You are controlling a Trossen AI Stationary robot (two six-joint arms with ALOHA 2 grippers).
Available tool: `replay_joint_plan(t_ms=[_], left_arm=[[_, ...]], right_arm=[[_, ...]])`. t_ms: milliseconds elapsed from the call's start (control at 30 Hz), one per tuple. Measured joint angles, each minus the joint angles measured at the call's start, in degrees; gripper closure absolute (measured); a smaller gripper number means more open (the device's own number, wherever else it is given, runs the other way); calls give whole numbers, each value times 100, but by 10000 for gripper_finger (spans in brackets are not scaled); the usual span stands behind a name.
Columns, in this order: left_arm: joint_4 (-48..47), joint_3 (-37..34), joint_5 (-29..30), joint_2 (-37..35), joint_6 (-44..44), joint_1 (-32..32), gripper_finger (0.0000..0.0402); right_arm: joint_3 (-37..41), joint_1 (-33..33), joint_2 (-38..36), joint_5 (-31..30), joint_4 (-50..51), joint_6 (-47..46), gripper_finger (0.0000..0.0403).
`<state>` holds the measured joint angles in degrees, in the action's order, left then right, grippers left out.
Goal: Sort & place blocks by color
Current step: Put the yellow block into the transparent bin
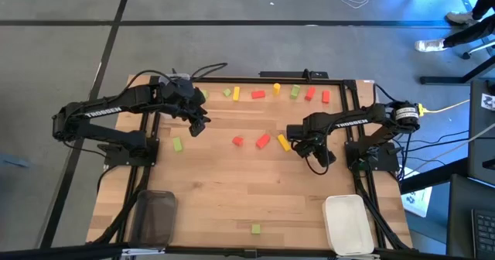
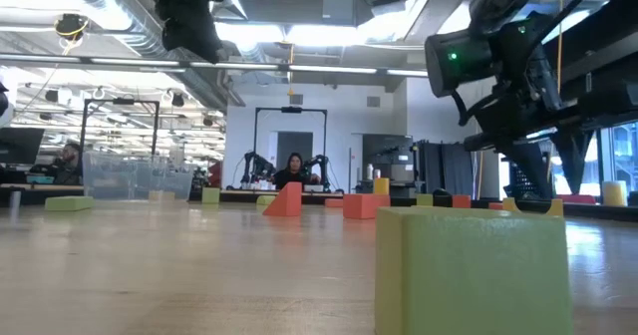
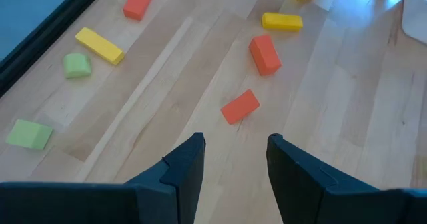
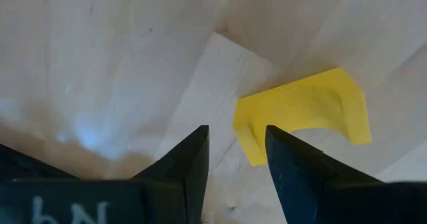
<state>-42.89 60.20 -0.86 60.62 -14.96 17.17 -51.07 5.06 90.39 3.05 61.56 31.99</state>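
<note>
Blocks (image 1: pixel 263 141) lay scattered from table centre toward twelve o'clock, looking light, stiff and likely foam, best pinched across short sides; right gripper (image 4: pixel 235 159) hung open-jawed over a yellow block (image 4: pixel 303 114), left gripper (image 3: pixel 233 167) open, empty.

Two black jointed arms with white TROSSEN lettering, black cables, and dark wedge-shaped fingers (image 3: pixel 183 174).

Wooden table (image 1: pixel 232 190) with scattered blocks (image 1: pixel 262 141), two trays (image 1: pixel 348 224)
</note>
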Motion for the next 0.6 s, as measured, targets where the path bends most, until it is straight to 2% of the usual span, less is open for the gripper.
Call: replay_joint_plan(t_ms=[367,600], left_arm=[[59,0,-3,0,-2,-1,252],[57,0,-5,0,-4,0,252]], right_arm=[[26,0,-1,10,-221,26,256],[526,0,0,103,-466,61,256]])
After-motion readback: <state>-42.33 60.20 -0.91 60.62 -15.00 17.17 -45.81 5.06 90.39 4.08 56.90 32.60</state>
